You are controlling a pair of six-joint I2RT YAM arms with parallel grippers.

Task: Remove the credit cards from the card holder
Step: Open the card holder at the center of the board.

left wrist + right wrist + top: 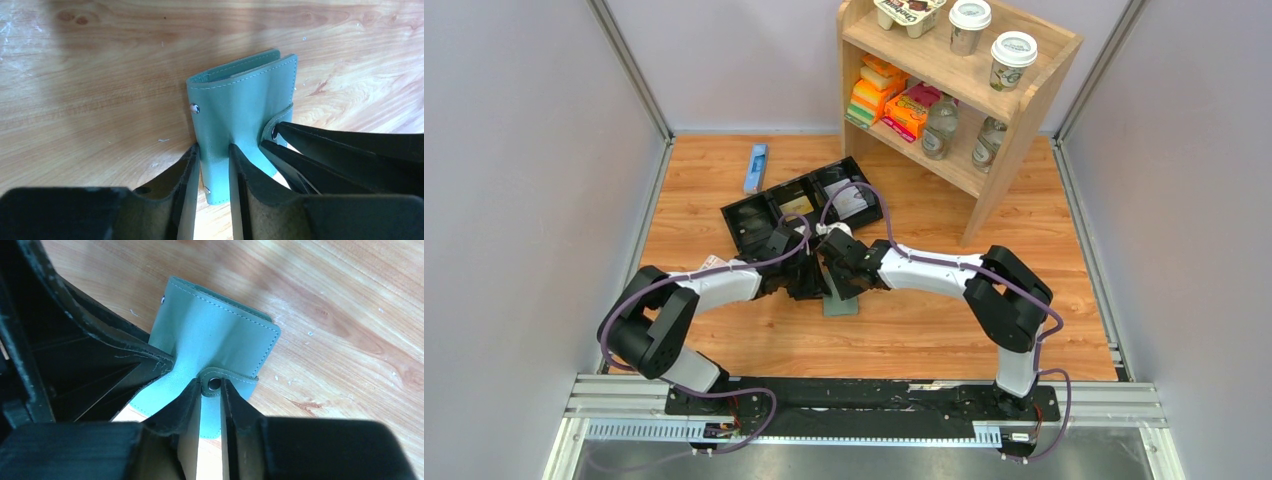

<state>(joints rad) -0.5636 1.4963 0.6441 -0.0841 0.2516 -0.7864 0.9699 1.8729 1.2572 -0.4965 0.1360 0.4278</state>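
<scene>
Fingers of our left gripper clench the card holder, right gripper nips its snap tab — we judge it soft, light; edges hold best.

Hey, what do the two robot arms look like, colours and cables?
Both the left arm and right arm have white link shells and bulky black joints. A purple cable loops along each. The jaws are matte black, flat and tapered.
</scene>
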